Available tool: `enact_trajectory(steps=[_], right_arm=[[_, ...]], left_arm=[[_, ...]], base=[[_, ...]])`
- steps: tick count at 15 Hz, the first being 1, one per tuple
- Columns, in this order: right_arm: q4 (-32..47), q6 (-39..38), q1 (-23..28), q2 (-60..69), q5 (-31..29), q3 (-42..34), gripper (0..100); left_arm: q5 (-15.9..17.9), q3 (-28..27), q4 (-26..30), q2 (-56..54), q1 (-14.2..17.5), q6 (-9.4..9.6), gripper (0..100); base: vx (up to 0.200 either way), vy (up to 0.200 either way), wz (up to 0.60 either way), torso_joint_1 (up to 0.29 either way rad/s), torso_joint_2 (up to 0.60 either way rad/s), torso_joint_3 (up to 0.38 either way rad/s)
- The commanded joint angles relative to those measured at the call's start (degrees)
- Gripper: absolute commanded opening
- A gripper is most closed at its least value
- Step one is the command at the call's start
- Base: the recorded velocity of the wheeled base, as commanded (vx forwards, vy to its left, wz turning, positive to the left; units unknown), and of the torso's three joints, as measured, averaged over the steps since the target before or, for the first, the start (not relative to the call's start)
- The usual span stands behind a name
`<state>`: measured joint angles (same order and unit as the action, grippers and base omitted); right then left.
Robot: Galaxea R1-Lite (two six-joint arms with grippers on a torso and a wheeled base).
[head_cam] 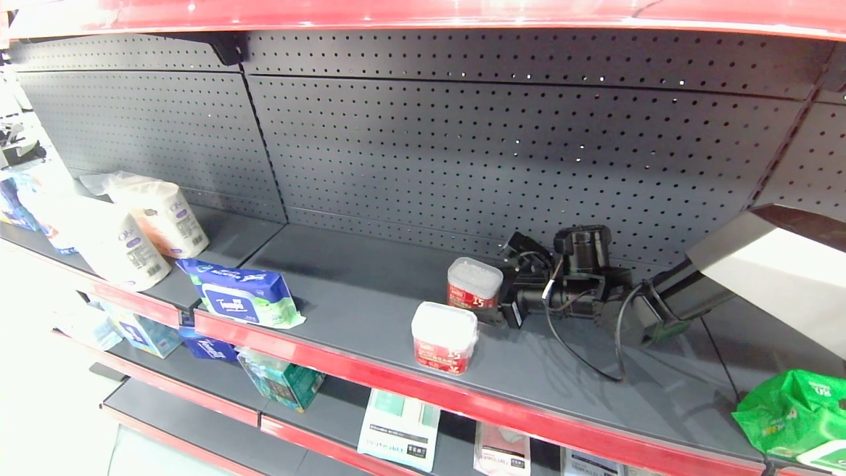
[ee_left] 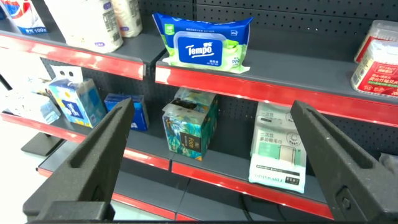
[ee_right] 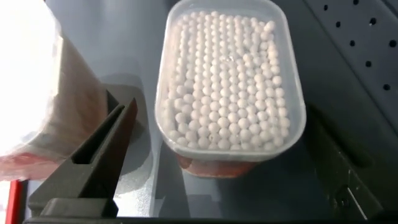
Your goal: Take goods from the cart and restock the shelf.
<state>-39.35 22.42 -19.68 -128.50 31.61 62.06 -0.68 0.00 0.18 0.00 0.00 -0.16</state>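
"Swab tub (head_cam: 474, 283): where did it stand, and how would it have handled?"

"On the shelf (head_cam: 370, 284), behind its twin (head_cam: 444, 336). Light, I judged, with stiff, slick plastic walls and perhaps a loose lid. It was best pinched low, across its narrow width."

"And the right arm (head_cam: 727, 277)?"

"It lay low over the board, its gripper (head_cam: 510, 283) spread wide. One finger (ee_right: 99, 162) was on either side of the tub, apparently clear of it."

Clear plastic tub (ee_right: 230, 87) packed with white dots, red label below. Dark grey metal shelf (head_cam: 370, 291), red front edge; blue-white-green wipes pack (head_cam: 241, 294).
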Motion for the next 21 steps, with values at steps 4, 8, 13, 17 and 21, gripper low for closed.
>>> enact_trajectory(steps=[4, 8, 13, 17, 21], right_arm=[[-0.2, -2.56, -0.1, -1.4, 0.03, 2.1, 100], [-0.2, -2.64, -0.19, -2.1, 0.03, 2.89, 100], [-0.2, -2.64, -0.19, -2.63, 0.03, 4.12, 100], [-0.2, -2.56, -0.36, -3.07, 0.03, 4.21, 100], [-0.2, -2.56, -0.8, -3.16, 0.03, 4.21, 100]], left_arm=[[-0.02, 0.0, -0.01, 0.09, 0.0, -0.02, 100], [-0.02, 0.0, -0.01, 0.09, 0.0, -0.02, 100], [-0.02, 0.0, -0.01, 0.09, 0.0, -0.02, 100], [-0.02, 0.0, -0.01, 0.09, 0.0, -0.02, 100], [-0.02, 0.0, -0.01, 0.09, 0.0, -0.02, 100]], base=[[0.0, 0.0, 0.0, 0.0, 0.0, 0.0], [0.0, 0.0, 0.0, 0.0, 0.0, 0.0], [0.0, 0.0, 0.0, 0.0, 0.0, 0.0], [0.0, 0.0, 0.0, 0.0, 0.0, 0.0], [0.0, 0.0, 0.0, 0.0, 0.0, 0.0]])
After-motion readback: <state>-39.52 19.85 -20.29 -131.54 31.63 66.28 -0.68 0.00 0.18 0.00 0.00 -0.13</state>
